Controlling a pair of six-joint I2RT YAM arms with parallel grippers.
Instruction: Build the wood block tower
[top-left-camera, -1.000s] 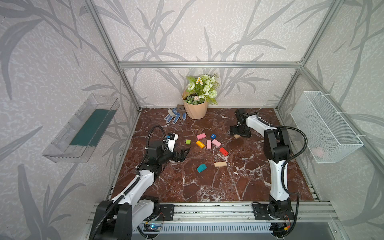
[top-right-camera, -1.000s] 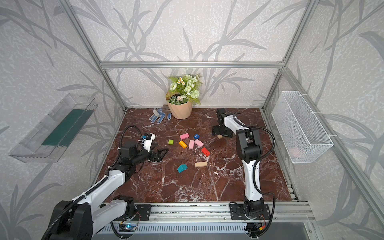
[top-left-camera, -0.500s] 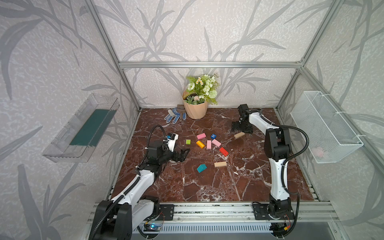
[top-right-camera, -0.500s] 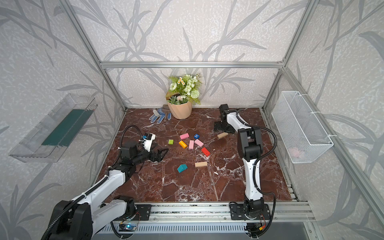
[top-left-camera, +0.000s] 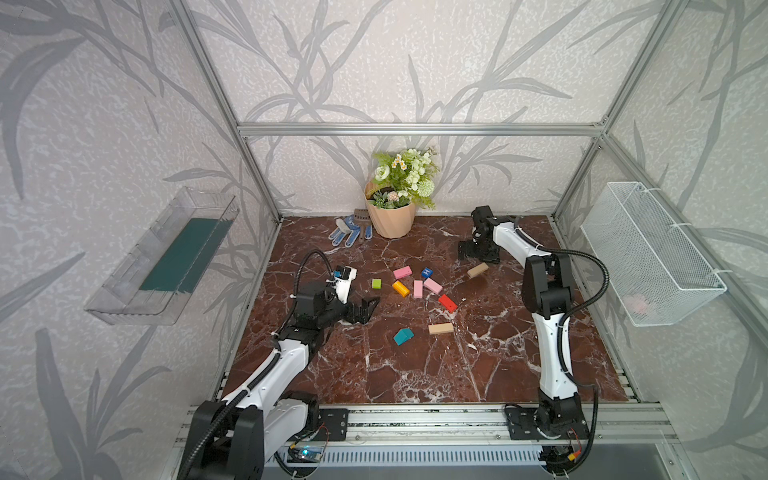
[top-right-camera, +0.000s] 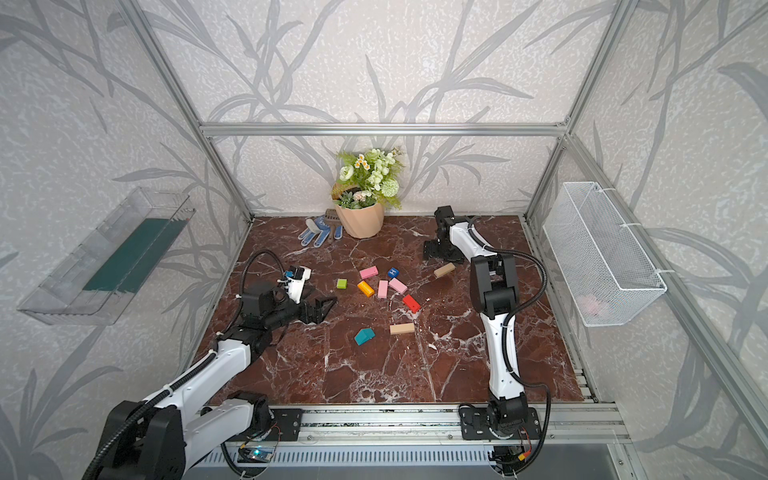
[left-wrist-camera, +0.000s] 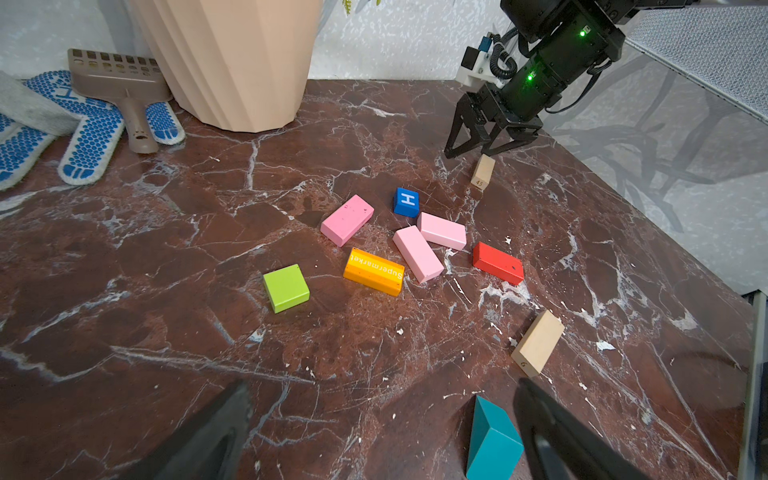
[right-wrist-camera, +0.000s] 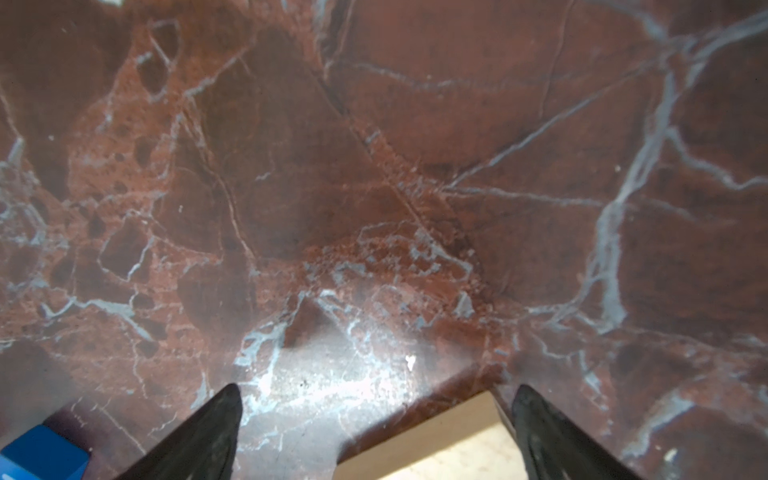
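Trouble seems likeliest at the tan block (top-left-camera: 477, 269), lying at about one o'clock from the middle of the table (top-left-camera: 415, 374), apart from the other wood blocks (top-left-camera: 417, 288) scattered flat near the centre; we see no tower begun. Our right gripper (top-left-camera: 478, 257) hangs just beyond it toward twelve, jaws spread wide and empty. In the right wrist view the block sits off-centre beside one fingertip (right-wrist-camera: 540, 419), so we judge a closing finger might clip or spin it rather than seize it. Our left gripper (top-left-camera: 370, 311), likewise wide and empty, hovers at nine o'clock; the teal house piece (left-wrist-camera: 492, 444) lies well clear of the fingers, where only a careless low sweep could knock it.
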